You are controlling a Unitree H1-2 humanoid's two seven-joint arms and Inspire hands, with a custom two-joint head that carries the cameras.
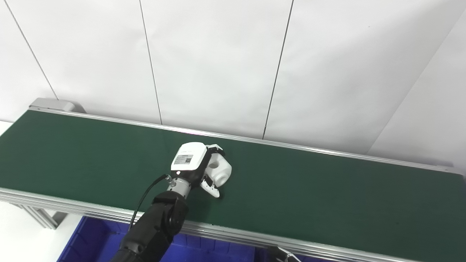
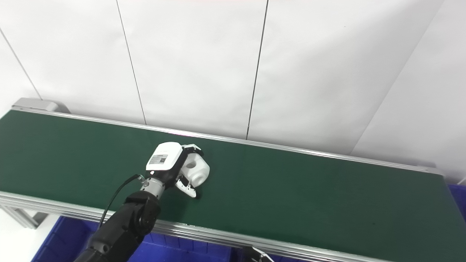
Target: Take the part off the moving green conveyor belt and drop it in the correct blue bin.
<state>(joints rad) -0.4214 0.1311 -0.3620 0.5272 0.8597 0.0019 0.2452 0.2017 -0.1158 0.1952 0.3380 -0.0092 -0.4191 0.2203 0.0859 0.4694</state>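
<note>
A white part (image 1: pixel 221 171) with a round hole in its side sits near the middle of the green conveyor belt (image 1: pixel 327 189). My left hand (image 1: pixel 198 163) reaches over the belt's front rail, its white back facing up. Its fingers (image 1: pixel 215 147) curl over the far side of the part and its thumb (image 1: pixel 212 189) presses against the near side, so the hand is closed around the part. I cannot tell whether the part is touching the belt. At the bottom edge only a dark sliver (image 1: pixel 287 255) shows, possibly my right hand.
A blue bin (image 1: pixel 91 238) lies below the belt's front rail (image 1: pixel 255 238) at the lower left. Another blue bin (image 2: pixel 459 200) peeks out past the belt's right end. A white panelled wall (image 1: pixel 218 65) stands right behind the belt.
</note>
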